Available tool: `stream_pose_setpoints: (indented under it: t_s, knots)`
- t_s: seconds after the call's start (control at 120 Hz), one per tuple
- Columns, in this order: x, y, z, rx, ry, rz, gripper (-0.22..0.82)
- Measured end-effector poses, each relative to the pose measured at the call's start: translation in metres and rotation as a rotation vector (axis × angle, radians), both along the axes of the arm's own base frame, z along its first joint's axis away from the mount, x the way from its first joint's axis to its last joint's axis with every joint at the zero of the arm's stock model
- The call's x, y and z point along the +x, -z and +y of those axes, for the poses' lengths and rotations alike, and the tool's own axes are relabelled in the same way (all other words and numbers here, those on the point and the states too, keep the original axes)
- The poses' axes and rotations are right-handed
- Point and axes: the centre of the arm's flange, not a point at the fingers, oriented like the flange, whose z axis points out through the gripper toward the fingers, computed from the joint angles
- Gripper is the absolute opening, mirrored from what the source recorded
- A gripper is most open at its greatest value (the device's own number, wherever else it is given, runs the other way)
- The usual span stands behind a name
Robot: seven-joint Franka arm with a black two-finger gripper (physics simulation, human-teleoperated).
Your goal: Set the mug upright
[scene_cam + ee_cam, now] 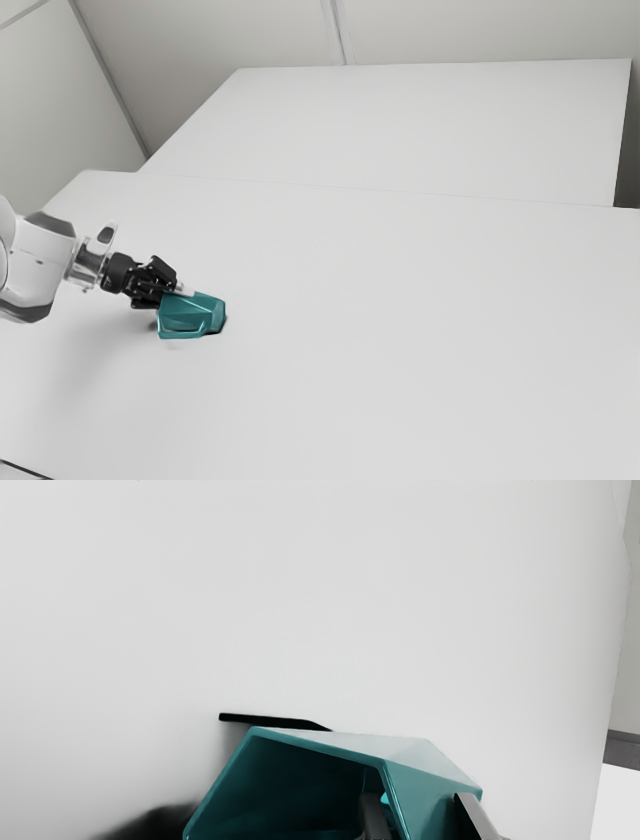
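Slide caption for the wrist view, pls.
Open black two-finger gripper straddling one wall of a teal, faceted mug lying sideways on a white table.

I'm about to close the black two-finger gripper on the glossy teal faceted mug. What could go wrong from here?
The gripper straddles one wall of the mug, a finger inside: closing could drag or roll it first. Held by that single wall, it may twist when lifted. Its mouth faces sideways, so too small a turn might let it tip back.

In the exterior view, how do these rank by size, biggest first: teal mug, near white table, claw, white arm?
1. Near white table
2. White arm
Teal mug and claw: too alike to rank.
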Motion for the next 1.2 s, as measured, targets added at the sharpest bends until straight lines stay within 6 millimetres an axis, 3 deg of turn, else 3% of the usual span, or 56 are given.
stream_pose_setpoints:
  t_s: [0.275,0.708,1.067,1.2]
  knots:
    - [0.001,-0.003,0.000,0.004,0.016,-0.023,-0.14]
    - [0.016,-0.032,-0.011,0.003,0.046,-0.104,-0.18]
    - [0.023,-0.080,-0.030,0.004,0.084,-0.192,-0.18]
    - [0.029,-0.108,-0.034,0.048,0.124,-0.210,-0.18]
